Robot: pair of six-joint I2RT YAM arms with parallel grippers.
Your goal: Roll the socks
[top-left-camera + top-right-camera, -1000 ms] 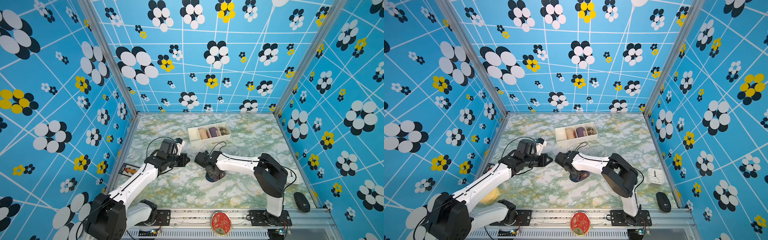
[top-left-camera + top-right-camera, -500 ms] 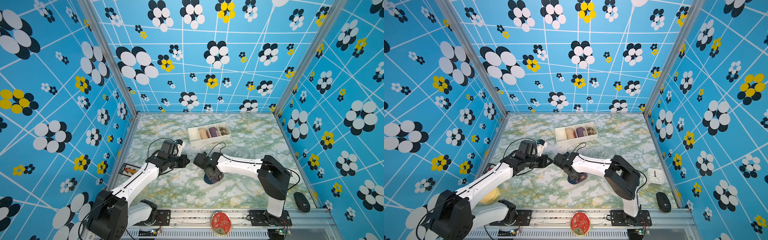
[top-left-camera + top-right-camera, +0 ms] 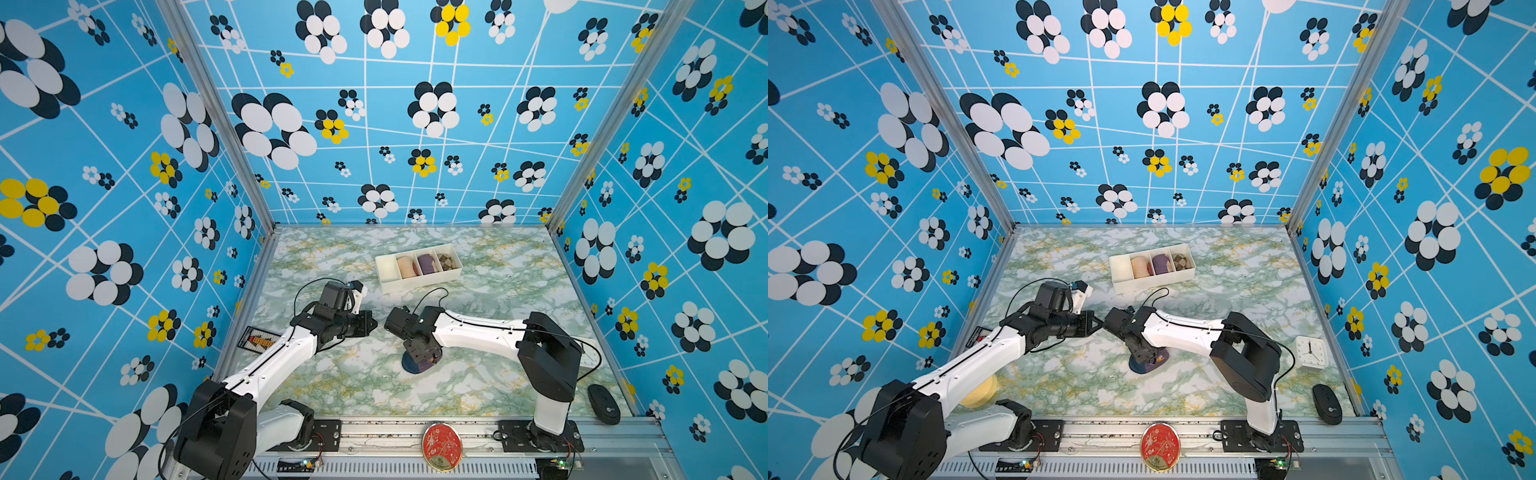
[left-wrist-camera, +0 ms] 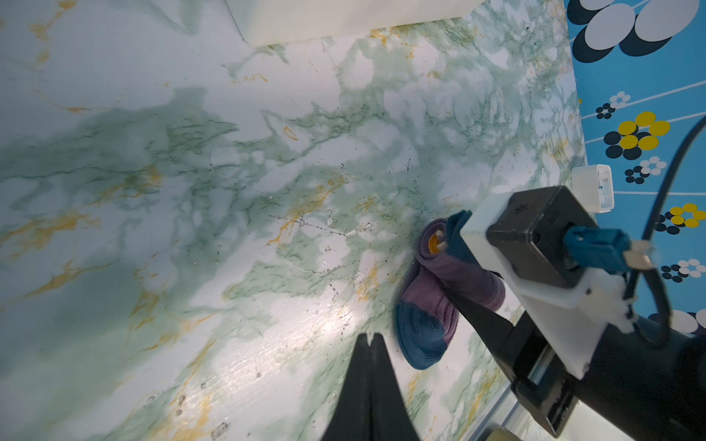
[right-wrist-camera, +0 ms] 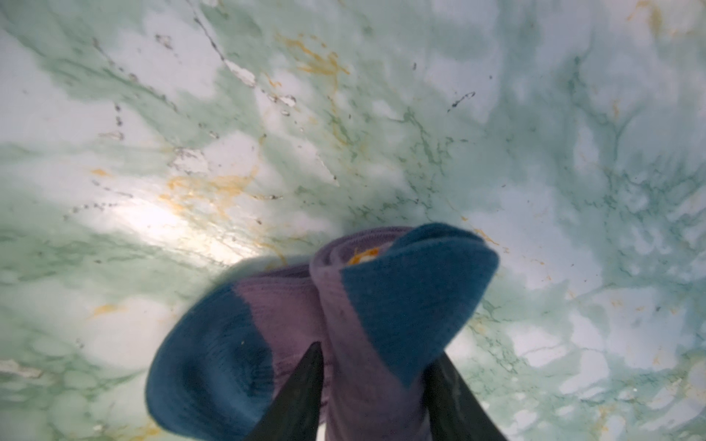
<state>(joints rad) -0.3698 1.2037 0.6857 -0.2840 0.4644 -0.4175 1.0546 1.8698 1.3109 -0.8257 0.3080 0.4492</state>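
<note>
Right wrist view gives me the clearest look: the purple ribbed knit socks, with dark teal toe and heel, are partly rolled around an orange-yellow cuff at the core. They lie near the middle of the green marbled surface, slightly toward its front edge. The right pincer pinches the rolled part from both sides, while one teal toe end lies flat, not yet wound in. The left pincer is pressed together, empty, hanging near. I judge the roll should turn over that loose toe under a firm, even squeeze, so the core does not telescope. The left tip could pin the flap.
</note>
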